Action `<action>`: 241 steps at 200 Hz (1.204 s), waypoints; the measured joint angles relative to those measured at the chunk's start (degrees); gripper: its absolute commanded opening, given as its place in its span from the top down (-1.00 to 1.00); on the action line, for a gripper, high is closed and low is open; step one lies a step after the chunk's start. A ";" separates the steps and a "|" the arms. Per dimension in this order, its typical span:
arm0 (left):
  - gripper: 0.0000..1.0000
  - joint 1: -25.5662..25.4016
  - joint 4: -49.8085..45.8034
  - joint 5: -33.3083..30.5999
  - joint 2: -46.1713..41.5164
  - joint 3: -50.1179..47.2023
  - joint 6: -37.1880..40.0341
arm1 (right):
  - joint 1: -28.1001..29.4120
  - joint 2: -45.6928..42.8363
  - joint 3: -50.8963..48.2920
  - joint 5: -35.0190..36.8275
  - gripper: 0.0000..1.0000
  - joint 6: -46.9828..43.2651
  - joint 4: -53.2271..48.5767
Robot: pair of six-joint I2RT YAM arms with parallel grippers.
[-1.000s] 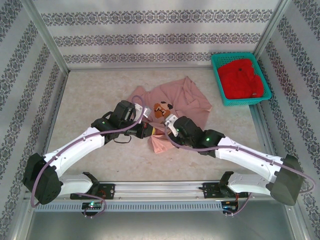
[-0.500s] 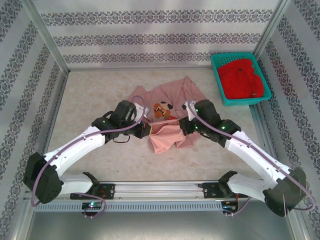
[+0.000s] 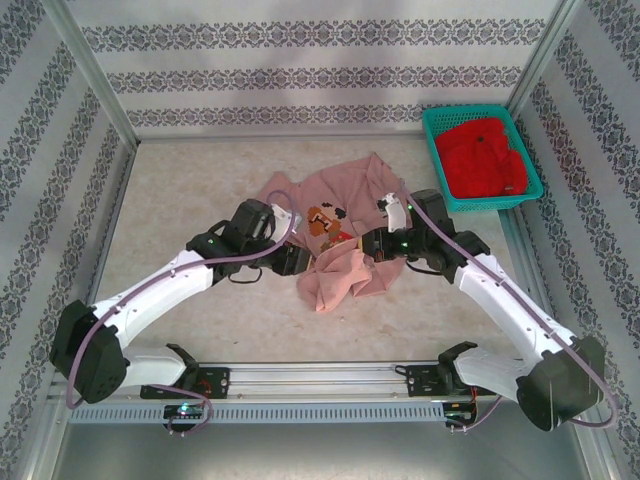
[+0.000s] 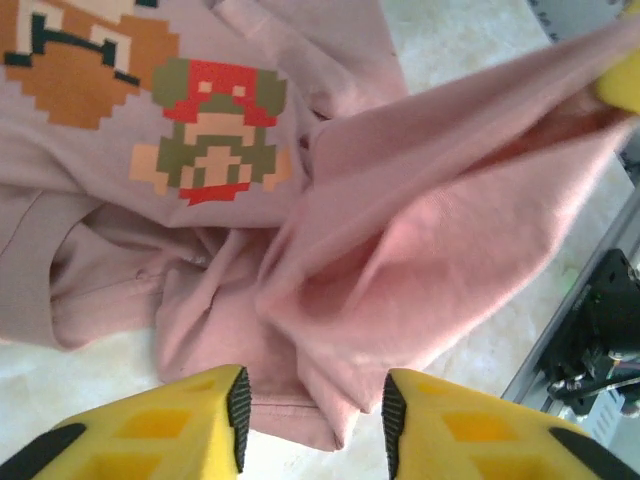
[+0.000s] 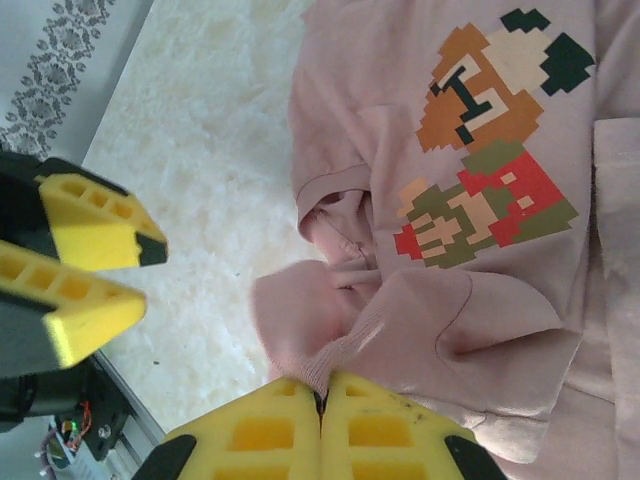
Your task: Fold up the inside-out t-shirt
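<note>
The inside-out t-shirt lies crumpled at mid-table, salmon pink, with a pixel-figure print facing up. My left gripper is at its near left edge. In the left wrist view this gripper is open, and the t-shirt lies beyond the empty yellow fingers. My right gripper sits at the near right edge. In the right wrist view it is shut on a ribbed hem of the t-shirt, which it holds lifted. The left gripper shows there too, open.
A teal basket stands at the back right with a bright red garment in it. Patterned walls and metal posts border the table. A metal rail runs along the near edge.
My left gripper has opened and let go of the cloth. My right gripper has shut on the hem and moved right and back, pulling the cloth with it.
</note>
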 measured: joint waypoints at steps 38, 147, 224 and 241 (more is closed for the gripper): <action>-0.34 0.00 6.93 3.02 -0.52 -5.49 2.01 | -5.27 1.70 -0.07 -4.59 1.00 1.75 0.20; -0.28 -0.11 14.43 9.97 26.43 4.85 6.21 | -10.82 2.58 -5.90 -2.64 1.00 1.90 -1.53; -0.41 -3.50 9.51 13.22 32.72 12.81 14.84 | -12.94 6.34 -5.90 3.65 1.00 2.14 -2.21; -0.39 -4.98 8.37 12.46 32.81 13.92 16.37 | -13.07 7.34 -5.90 4.35 1.00 2.12 -2.23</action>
